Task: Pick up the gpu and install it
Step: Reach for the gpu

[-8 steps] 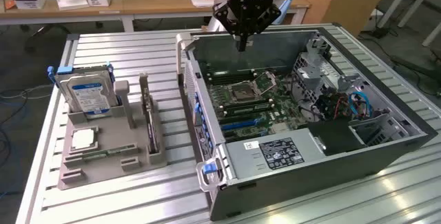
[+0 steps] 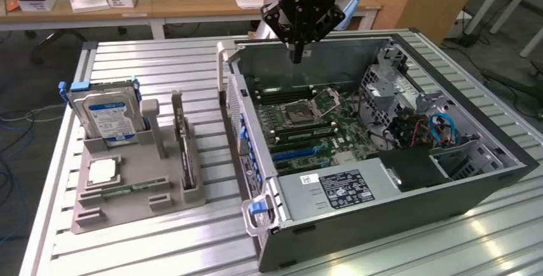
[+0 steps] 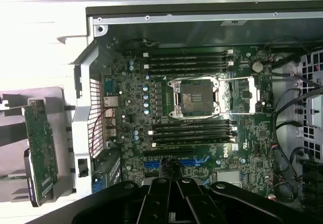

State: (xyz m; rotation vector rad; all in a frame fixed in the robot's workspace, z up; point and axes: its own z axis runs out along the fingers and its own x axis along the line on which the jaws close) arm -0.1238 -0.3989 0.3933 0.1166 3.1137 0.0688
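Note:
The gpu stands on edge in a slot of the grey holder, on the exterior view's left of the open computer case. From the wrist view its green card face lies beside the case's outer wall. My gripper hangs above the far end of the case, over the motherboard, well apart from the gpu. Its fingers are shut together with nothing between them. Blue expansion slots lie on the board just ahead of the fingers.
A hard drive with a blue label stands upright in the holder, with a processor chip lying flat in front of it. The board's open processor socket sits between memory slots. Cables and drive cages fill the case's right side. A desk runs behind.

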